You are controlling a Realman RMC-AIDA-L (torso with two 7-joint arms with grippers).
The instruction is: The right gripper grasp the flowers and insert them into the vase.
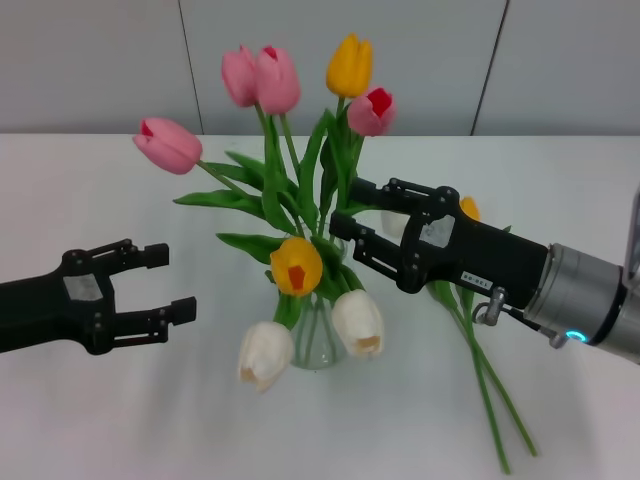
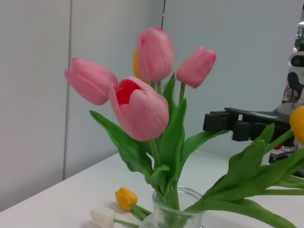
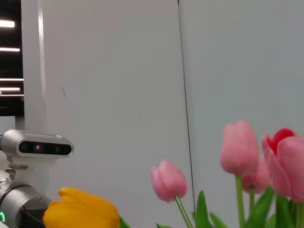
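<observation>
Our right gripper (image 1: pixel 342 207) reached in from the right on its silver-white wrist, teal ring glowing behind the claw, black fingers parted and level, our left gripper (image 1: pixel 168 284) hung opposite on its all-black arm, jaws spread, fingertips facing the right claw

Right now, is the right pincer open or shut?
Open. The head view shows the right pincer with its fingers spread apart beside the stems above the vase, gripping nothing.
</observation>
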